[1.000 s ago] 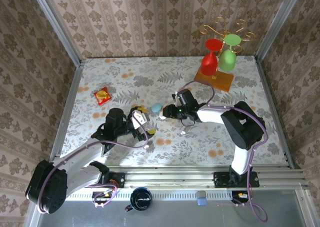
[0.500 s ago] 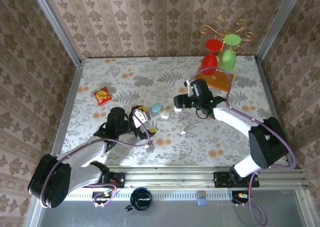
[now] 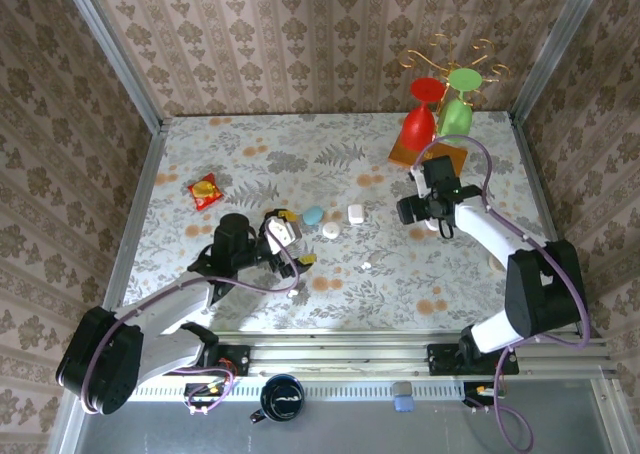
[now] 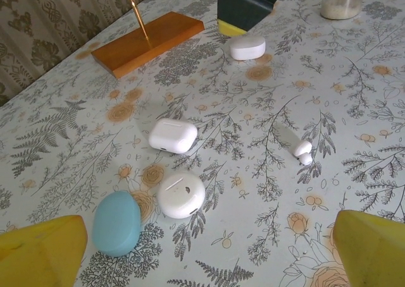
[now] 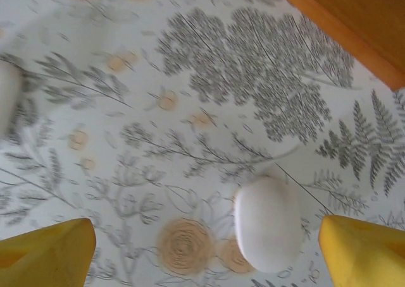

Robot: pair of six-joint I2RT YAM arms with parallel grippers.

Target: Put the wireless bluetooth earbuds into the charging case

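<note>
The charging case (image 5: pixel 267 222), a white oval with its lid apparently shut, lies on the flowered table (image 5: pixel 190 78) right under your right gripper (image 5: pixel 205 249). That gripper's yellow fingers are spread wide with nothing in them. The case sits closer to the right-hand finger, and its long axis runs across the closing line, so its narrow width faces the pads. The earbuds (image 4: pixel 301 151) lie well apart from it, ahead and right of your left gripper (image 4: pixel 205 255), also spread and empty. A wooden stand base (image 5: pixel 354 28) lies near, beyond the case; the near side looks open
</note>
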